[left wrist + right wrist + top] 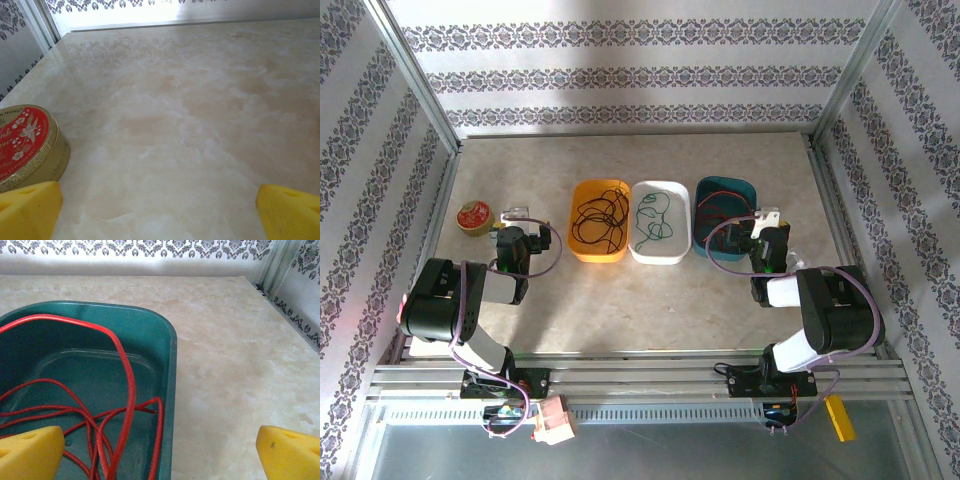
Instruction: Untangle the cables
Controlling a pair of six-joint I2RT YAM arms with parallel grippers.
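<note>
The cables lie one colour to a container: a thin black looped wire [600, 215] in the orange plastic tray [598, 256], a green wire [653, 215] in the white tray [660, 258], and a red wire [127, 390] coiled in the teal tray [173, 365]. With one strand per tray, the separating looks largely done. The right gripper [160, 452], its yellow pads [30, 452] spread wide on nothing, hovers beside the teal rim at its ten o'clock. The left gripper [160, 215], equally apart and empty, hangs over the bare marbled tabletop [190, 115]. A round gold tin with a red lid [27, 147] is at its nine o'clock. This gripper is probably kept clear of the trays to avoid snagging.
</note>
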